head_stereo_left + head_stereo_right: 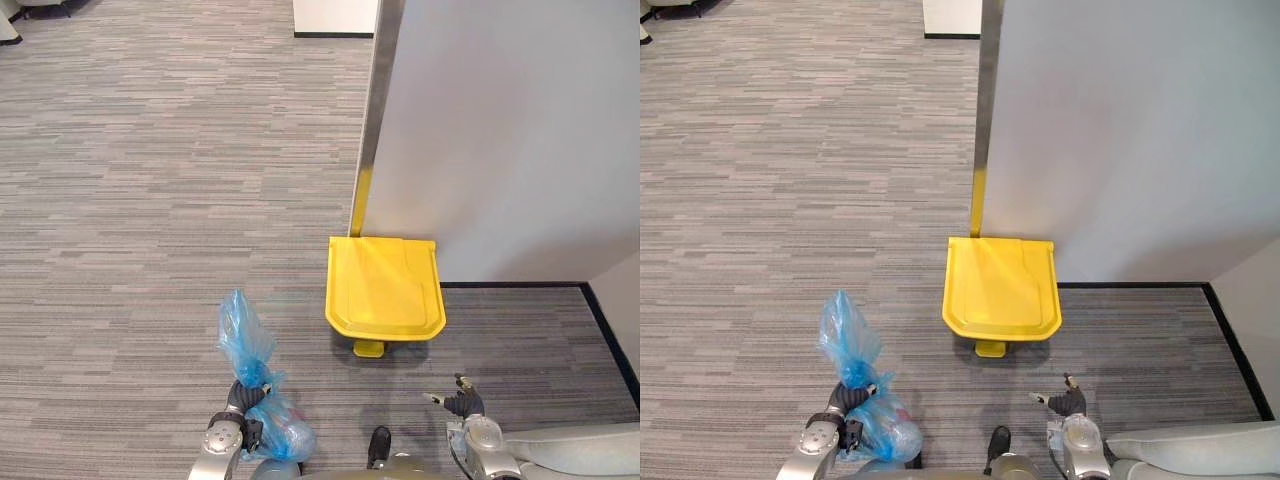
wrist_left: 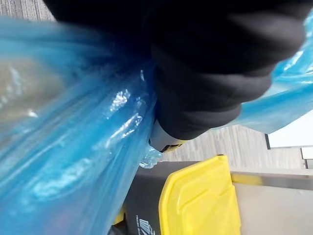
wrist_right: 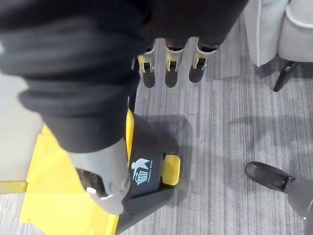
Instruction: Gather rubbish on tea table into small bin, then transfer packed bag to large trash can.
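Note:
My left hand (image 1: 243, 402) is shut on the gathered neck of a blue rubbish bag (image 1: 281, 434). The bag's filled part hangs below the fist and its loose top (image 1: 845, 335) sticks up above it. In the left wrist view the blue bag (image 2: 73, 147) lies close against the hand. A large trash can with a closed yellow lid (image 1: 385, 287) and a yellow foot pedal (image 1: 368, 348) stands on the floor just ahead. My right hand (image 1: 460, 401) hovers open near the can's front right. Its fingers (image 3: 168, 68) hang over the carpet.
The can backs against a white partition (image 1: 500, 130) with a metal edge post (image 1: 372, 120) and a black skirting (image 1: 510, 285). Grey carpet (image 1: 150, 200) stretches to the left and ahead. A grey chair (image 3: 293, 29) stands off to the side.

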`<state>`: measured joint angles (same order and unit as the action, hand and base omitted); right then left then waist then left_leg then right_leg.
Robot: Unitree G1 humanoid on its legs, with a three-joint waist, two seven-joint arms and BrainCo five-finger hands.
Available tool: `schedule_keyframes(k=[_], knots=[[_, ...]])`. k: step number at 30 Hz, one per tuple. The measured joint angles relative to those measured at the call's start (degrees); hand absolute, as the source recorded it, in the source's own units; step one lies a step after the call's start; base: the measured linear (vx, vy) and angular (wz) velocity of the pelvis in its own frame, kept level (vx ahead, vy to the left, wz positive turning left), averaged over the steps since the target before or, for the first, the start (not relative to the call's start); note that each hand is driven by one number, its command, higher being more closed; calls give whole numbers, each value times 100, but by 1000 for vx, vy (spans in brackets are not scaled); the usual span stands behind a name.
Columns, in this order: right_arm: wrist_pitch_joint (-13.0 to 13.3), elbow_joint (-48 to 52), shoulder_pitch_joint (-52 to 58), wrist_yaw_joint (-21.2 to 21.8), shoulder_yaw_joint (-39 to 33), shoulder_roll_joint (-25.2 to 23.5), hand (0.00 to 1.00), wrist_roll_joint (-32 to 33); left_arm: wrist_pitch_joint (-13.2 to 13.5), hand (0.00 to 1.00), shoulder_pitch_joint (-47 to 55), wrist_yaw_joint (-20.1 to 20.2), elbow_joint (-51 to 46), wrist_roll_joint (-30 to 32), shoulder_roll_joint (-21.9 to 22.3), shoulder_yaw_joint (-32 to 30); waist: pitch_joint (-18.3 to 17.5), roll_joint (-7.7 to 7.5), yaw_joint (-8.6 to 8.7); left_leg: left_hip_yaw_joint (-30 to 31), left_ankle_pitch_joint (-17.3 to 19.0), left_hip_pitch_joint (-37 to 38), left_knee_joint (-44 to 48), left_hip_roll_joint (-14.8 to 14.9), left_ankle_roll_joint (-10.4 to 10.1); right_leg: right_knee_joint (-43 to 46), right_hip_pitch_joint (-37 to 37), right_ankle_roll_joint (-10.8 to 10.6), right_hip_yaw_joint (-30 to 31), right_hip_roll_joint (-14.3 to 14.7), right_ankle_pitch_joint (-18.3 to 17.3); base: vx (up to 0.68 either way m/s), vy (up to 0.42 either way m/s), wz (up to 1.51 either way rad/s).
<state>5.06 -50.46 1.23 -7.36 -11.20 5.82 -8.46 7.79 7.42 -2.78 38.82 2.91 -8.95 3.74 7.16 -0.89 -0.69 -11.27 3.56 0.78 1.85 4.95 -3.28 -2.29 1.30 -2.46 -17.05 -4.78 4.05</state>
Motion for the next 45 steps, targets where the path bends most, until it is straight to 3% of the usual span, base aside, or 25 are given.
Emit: schedule_keyframes(k=[8,10,11,15,17,18,19,20,22,24,25,26,28,30,33,36,41,44,45], knots=[[-45,9,71,-1,11,21,0,-8,-2,100,71,-14,13,-2,11,-102,-2,-1,4,-274,66,-22,31,6,24,-91,123,-26,486,78,-16,-45,6,-21],[-49,10,68,-2,11,36,0,-9,-1,100,71,-15,13,-2,25,-157,-4,-4,-5,-303,204,-46,161,6,18,-24,171,-47,589,78,-30,66,28,-20],[-50,10,46,-2,10,42,0,-9,-1,100,67,-16,11,-2,33,-181,-6,11,6,-311,345,-136,348,5,31,197,290,-162,624,53,-122,77,54,-11],[-59,10,89,-2,6,106,0,-8,-3,100,73,2,9,-3,43,-164,-4,5,30,-198,903,-253,1177,-7,153,2013,821,-483,637,-289,-963,165,97,12],[-59,15,50,0,6,139,0,-5,0,100,27,2,2,-4,19,-169,152,33,142,21,1151,70,1345,-87,305,3936,1477,-800,727,-555,-1136,181,98,46],[-63,17,53,2,12,126,0,-2,-9,100,23,0,-4,-6,-12,-166,199,74,158,33,1226,159,1416,-68,374,4062,1607,-764,838,-518,-1312,227,46,38],[-58,41,43,7,11,122,0,2,-8,100,-6,-8,-6,-7,-31,-163,246,63,126,54,1528,310,1661,16,404,3925,1866,-577,953,-318,-1486,247,21,16],[-58,60,42,5,8,122,0,6,-9,100,-11,-16,-6,-8,-54,-170,271,43,121,57,1619,378,1741,27,396,3755,1966,-565,955,-255,-1470,326,-4,19],[-61,276,39,-19,-7,125,0,160,-13,100,-167,-95,-7,-11,-157,-167,433,-74,142,82,1944,569,2015,5,341,2189,2216,-504,852,-52,-908,316,-48,23],[-68,391,51,-18,-25,127,0,242,-13,100,-334,-125,-27,-10,-163,-220,572,-139,131,85,2092,702,2091,-25,171,1710,2141,-331,643,28,-793,363,-90,15],[-72,453,57,-18,-110,143,0,252,-15,100,-445,-150,-34,-11,-101,-224,615,-101,116,120,2163,775,2109,55,56,1627,2056,-78,681,92,-572,446,-80,3],[-72,555,-5,-25,-270,120,0,341,-13,100,-569,-139,-93,-7,-82,-199,712,47,117,143,2147,789,2095,147,31,1748,2057,-93,644,170,-669,436,-59,8],[-55,857,102,-116,-563,64,0,454,-9,100,-662,-142,-244,-8,-77,-198,792,80,145,180,2021,960,2032,158,-103,2459,2231,74,631,83,-941,326,-67,15],[-41,1113,386,-124,-924,109,0,637,2,100,-757,-125,-329,-9,-68,-153,774,55,155,268,1942,1316,2144,163,-182,3510,2266,228,603,-87,-1693,318,-98,20],[-67,1187,305,-111,-1132,117,0,888,5,100,-883,-119,-469,-11,33,-168,786,87,185,349,1853,1129,2402,271,-333,3589,2323,251,460,-96,-1837,250,-103,5],[-64,1327,334,-101,-1190,3,0,1139,5,100,-846,-112,-596,-117,188,-166,754,115,298,329,1715,1098,2468,399,-331,3372,2167,279,366,-3,-1815,99,-64,4],[-49,983,336,-114,-1440,-107,0,1291,8,100,-730,-102,-603,-121,164,-177,568,86,316,312,1724,1188,1798,341,-334,3139,2261,247,290,-30,-1614,-25,-33,9],[-47,877,312,-128,-1441,-104,0,1292,7,100,-463,-102,-605,-121,136,-205,466,100,316,277,1839,1126,1478,291,-297,2927,2410,173,300,-16,-1394,-113,-28,0],[-45,904,313,-142,-1478,-100,0,1290,7,100,-374,-101,-614,-120,142,-201,428,157,320,240,2078,1075,1412,313,-225,2897,2504,212,279,43,-1297,-206,-33,-19]])
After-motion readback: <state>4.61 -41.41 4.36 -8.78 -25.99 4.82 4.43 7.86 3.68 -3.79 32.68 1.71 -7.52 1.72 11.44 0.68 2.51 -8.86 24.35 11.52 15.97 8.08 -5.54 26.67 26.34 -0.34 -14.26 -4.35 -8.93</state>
